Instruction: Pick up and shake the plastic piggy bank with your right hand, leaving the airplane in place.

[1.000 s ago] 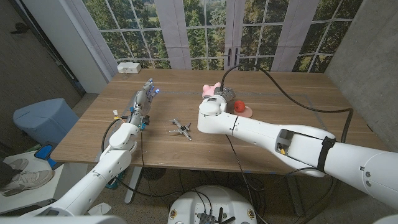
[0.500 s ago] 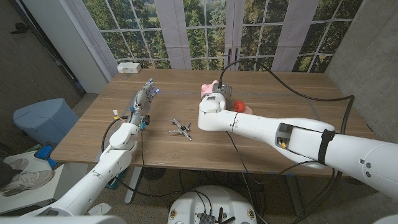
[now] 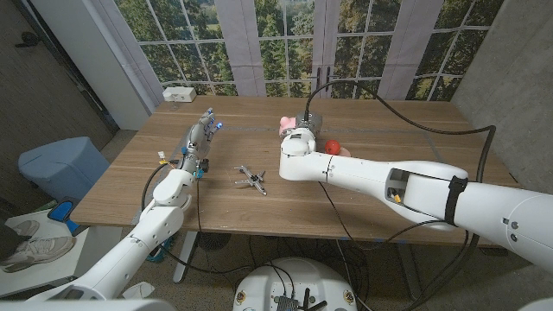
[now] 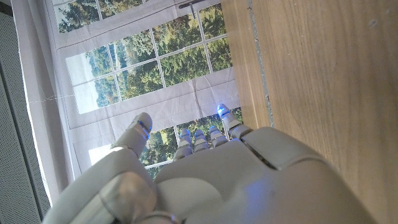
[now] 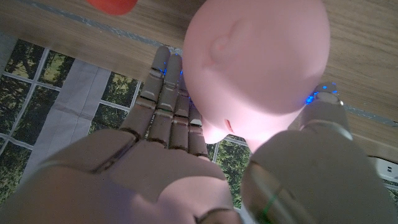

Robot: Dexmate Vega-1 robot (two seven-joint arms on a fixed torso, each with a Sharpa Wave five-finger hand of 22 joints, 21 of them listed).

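Observation:
The pink plastic piggy bank (image 3: 284, 124) stands at the middle back of the wooden table (image 3: 406, 164), partly hidden behind my right hand (image 3: 298, 130). In the right wrist view the piggy bank (image 5: 255, 62) sits between the outstretched fingers (image 5: 168, 99) and the thumb (image 5: 323, 109), which lie along its two sides without curling around it. The small metal airplane (image 3: 251, 179) lies on the table in front of it, to the left of my right forearm. My left hand (image 3: 200, 136) stands at the table's left with its fingers straight and apart, holding nothing.
A red round thing (image 3: 331, 147) on a pinkish base sits just right of my right wrist. A white box (image 3: 179, 93) stands at the back left corner. A black cable (image 3: 406, 130) runs across the table's right half. A blue bin (image 3: 65, 168) stands left of the table.
My right hand has pushed a little farther toward the back, closing in around the piggy bank. The left hand and the airplane have stayed put.

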